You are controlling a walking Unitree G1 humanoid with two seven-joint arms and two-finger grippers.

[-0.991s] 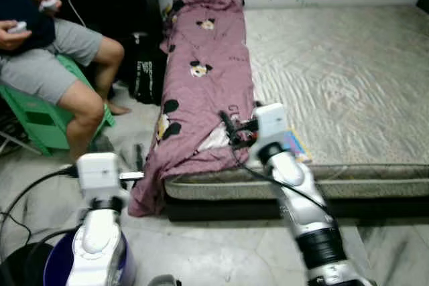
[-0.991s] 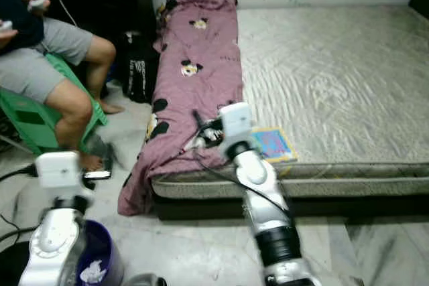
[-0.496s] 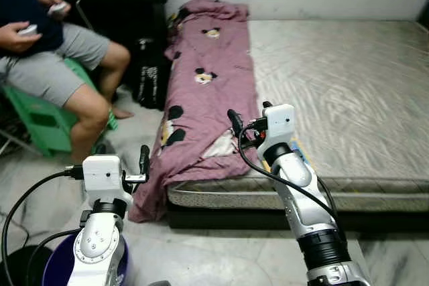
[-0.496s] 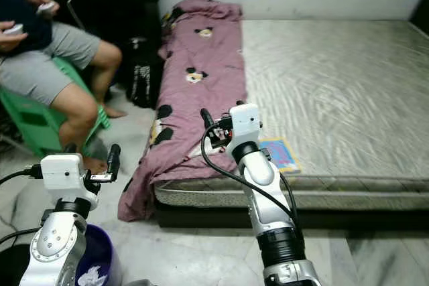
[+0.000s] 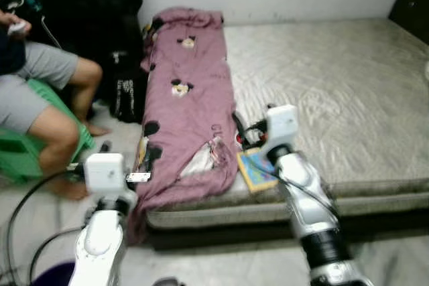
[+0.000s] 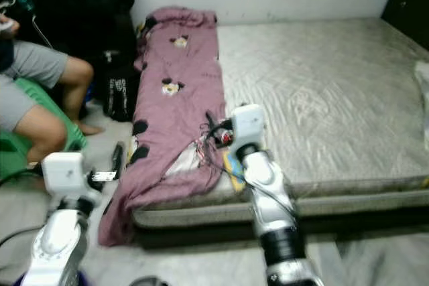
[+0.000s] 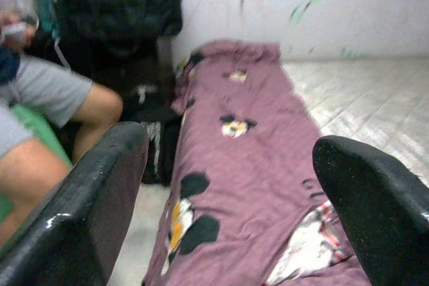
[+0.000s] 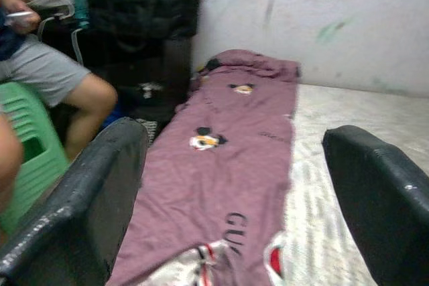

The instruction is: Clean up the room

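Just under the right gripper (image 5: 239, 127), fingers spread wide, a small book (image 5: 253, 169) lies on the bed (image 5: 348, 98). Beside it is a purple blanket (image 5: 188, 105). To do this well, I think it should drop slowly. Left gripper (image 7: 228, 185) is wide too, over the floor.

Light: dim, flat indoor light, no glare.
Sharpness: all views softly blurred.
Shadow: dark corner behind the seated person (image 5: 33, 92).
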